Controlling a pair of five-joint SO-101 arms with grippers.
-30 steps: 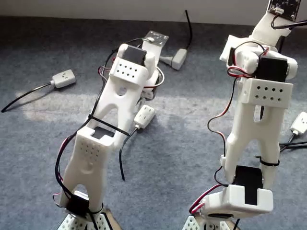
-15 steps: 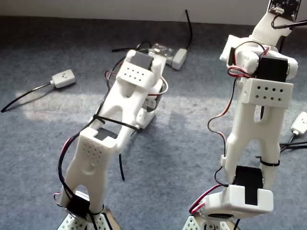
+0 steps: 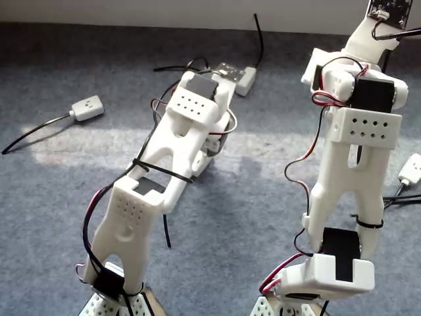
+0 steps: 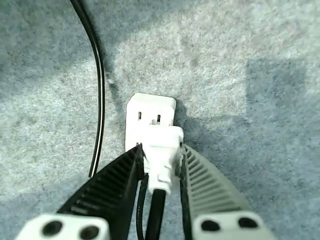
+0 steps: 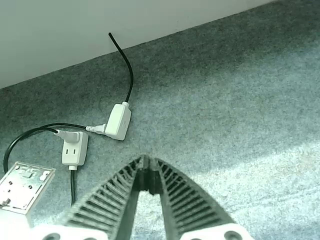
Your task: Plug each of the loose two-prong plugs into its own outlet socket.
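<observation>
The left gripper (image 4: 161,154) is clamped on a white two-prong plug (image 4: 162,167), with its black and grey jaws pressing the plug's sides. At the plug's twelve o'clock a white outlet socket (image 4: 150,112) lies on the grey carpet (image 4: 240,60). The plug's nose is over the middle of the socket's face. Two slots show on the face beyond it, so I cannot tell whether the prongs are in. A black cable (image 4: 100,90) runs past at the socket's nine o'clock.

From above, the left arm (image 3: 177,145) stretches toward twelve o'clock. A loose socket (image 3: 87,107) lies at ten o'clock and another socket (image 3: 410,168) at three o'clock by the edge. The right gripper (image 5: 148,162) hangs over the carpet with its jaws together and empty. At its eleven o'clock a white outlet block (image 5: 119,121) appears to have a plug seated in its side.

The step in hand looks like the insertion itself. The next move calls for lining the prongs up with the slots and pushing straight down into them. The socket lies free on the carpet, so it may slide away unless it is braced.
</observation>
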